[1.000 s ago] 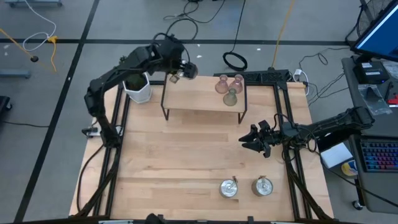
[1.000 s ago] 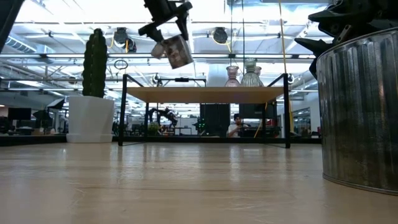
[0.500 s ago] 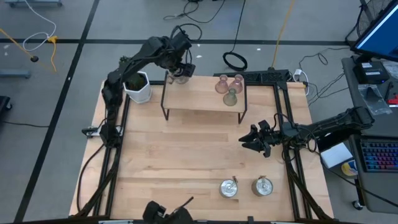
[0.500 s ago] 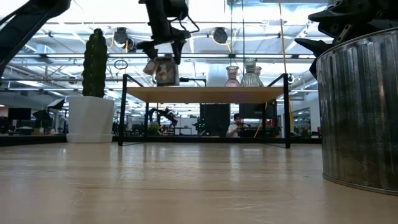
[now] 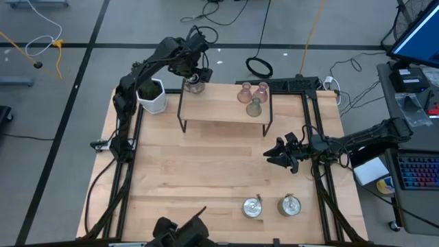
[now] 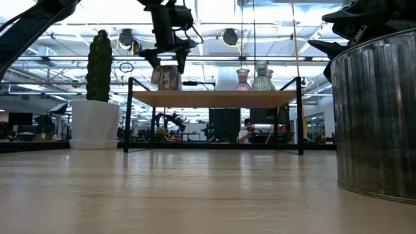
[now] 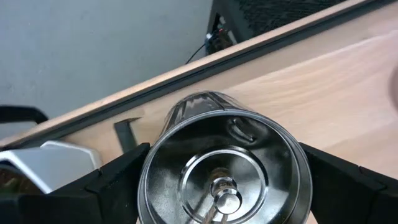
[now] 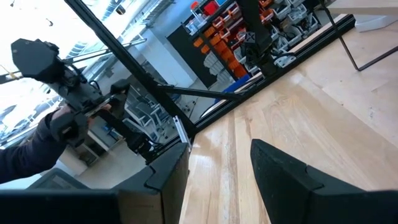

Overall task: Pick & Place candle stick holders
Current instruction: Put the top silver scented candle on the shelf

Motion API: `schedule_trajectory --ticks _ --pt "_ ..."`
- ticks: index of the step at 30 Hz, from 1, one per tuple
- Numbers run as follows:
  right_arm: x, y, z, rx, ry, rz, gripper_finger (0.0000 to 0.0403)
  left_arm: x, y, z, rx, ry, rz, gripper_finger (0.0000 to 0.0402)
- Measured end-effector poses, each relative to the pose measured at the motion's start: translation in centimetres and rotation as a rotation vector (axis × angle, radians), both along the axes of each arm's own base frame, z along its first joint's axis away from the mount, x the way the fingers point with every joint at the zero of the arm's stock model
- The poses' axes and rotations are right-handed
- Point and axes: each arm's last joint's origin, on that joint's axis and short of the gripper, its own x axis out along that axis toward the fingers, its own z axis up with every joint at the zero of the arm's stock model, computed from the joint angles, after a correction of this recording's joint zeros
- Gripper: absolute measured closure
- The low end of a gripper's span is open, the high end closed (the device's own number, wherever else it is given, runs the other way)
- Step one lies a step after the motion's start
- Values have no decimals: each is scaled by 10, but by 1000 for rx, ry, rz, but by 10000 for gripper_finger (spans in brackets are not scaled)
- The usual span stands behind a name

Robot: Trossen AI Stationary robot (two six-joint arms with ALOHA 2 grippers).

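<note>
My left gripper is shut on a shiny silver metal candle stick holder at the far left corner of the raised wooden shelf. Two pinkish glass holders and an olive-green one stand on the shelf's right end. Two more silver holders stand on the table near its near edge. My right gripper is open and empty, well above the table's right half. My left gripper pinches the silver holder's round wall between its two fingers, one on each side, just below the open rim. The fingers point down from above. The holder stands upright, its base at the shelf top; whether it rests there I cannot tell.
A white pot with a green cactus stands on the table just left of the shelf. The shelf's black metal legs stand on the table. One silver holder looms close at the low view's right.
My left gripper has come down toward the shelf's far left corner with the silver holder. The holder, tilted and well above the shelf a second ago, now stands upright with its base at the shelf top. The gripper has stayed shut on it.
</note>
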Motion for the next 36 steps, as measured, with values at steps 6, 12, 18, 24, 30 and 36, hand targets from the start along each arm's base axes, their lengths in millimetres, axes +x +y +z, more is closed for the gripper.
schedule_trajectory --ticks 6,12,18,24,30,36 --pt "0 0 0 0 0 0 236 -2 7 -6 -30 7 17 45" --pt "0 0 0 0 0 0 236 -2 11 -9 -37 5 25 45" --pt "0 0 0 0 0 0 236 -4 15 -9 -30 -3 35 45" --pt "0 0 0 0 0 0 236 -5 18 -9 -44 -23 42 45" --pt "0 0 0 0 0 1 236 -5 18 -10 -62 -32 58 45" --pt "0 0 0 0 0 1 236 -6 17 -11 -81 -31 79 45"
